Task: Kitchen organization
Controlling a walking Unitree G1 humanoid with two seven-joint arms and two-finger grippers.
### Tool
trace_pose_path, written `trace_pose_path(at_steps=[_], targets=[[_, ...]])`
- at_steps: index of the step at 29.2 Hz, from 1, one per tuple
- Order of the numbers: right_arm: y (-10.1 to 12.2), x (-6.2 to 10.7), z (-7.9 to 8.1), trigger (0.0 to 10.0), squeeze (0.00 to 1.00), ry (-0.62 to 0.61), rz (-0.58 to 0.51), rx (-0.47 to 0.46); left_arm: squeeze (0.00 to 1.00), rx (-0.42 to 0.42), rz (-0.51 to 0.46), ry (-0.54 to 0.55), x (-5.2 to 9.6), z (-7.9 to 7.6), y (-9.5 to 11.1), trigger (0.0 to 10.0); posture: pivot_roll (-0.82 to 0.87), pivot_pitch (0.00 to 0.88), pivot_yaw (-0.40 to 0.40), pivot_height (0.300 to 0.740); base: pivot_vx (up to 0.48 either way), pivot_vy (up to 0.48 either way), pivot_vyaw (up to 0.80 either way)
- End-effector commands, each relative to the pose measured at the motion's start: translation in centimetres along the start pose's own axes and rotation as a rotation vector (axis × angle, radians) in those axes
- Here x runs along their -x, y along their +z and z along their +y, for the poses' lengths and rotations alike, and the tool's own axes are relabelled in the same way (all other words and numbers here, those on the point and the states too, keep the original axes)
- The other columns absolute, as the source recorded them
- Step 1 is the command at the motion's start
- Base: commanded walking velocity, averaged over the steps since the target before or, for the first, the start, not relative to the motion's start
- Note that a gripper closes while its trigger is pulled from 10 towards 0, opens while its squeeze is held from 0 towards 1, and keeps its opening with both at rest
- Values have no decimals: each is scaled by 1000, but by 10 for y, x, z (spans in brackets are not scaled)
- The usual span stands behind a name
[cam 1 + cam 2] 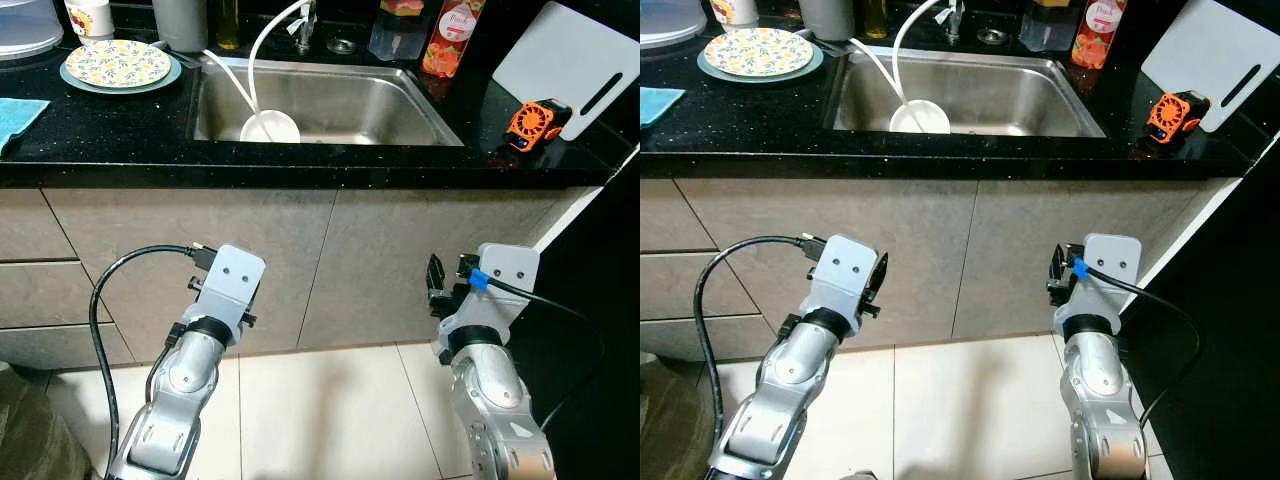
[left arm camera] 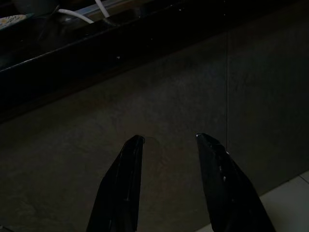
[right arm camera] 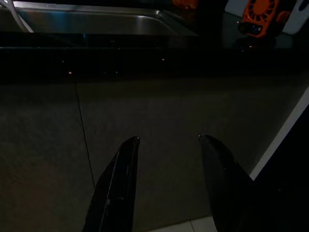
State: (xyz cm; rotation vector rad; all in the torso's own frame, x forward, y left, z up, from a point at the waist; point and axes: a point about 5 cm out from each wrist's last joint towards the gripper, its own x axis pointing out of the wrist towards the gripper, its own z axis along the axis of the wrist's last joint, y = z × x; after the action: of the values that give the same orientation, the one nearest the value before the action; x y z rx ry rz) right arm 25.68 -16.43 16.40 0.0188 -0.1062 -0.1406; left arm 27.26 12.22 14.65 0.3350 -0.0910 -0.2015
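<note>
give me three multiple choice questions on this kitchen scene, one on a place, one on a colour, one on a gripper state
1. Where does the round white bowl lie?
A. in the steel sink
B. on the floor
C. on the flowered plate

2. What colour is the small handheld fan by the white cutting board?
A. green
B. orange and black
C. pink

3. How are the left gripper fingers?
A. shut on a cup
B. open, holding nothing
C. shut on a cloth

Key: 1 A, the bowl sits in the basin; 2 B, its body is orange; 3 B, a gap shows between the fingers.

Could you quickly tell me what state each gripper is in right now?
Left gripper: open, holding nothing.
Right gripper: open, holding nothing.
</note>
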Motion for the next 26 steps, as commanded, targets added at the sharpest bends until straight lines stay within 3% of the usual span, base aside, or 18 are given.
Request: trace_pose_path(at_steps=[1, 26], targets=[[-6, 1, -2, 10000, 0, 1, 26, -1, 0, 4, 8, -14, 1, -5, -2, 10000, 169, 46, -91, 740, 0, 0, 0], [-4, -2, 1, 10000, 0, 5, 16, 3, 0, 3, 12, -16, -1, -6, -3, 10000, 185, 46, -88, 740, 0, 0, 0]])
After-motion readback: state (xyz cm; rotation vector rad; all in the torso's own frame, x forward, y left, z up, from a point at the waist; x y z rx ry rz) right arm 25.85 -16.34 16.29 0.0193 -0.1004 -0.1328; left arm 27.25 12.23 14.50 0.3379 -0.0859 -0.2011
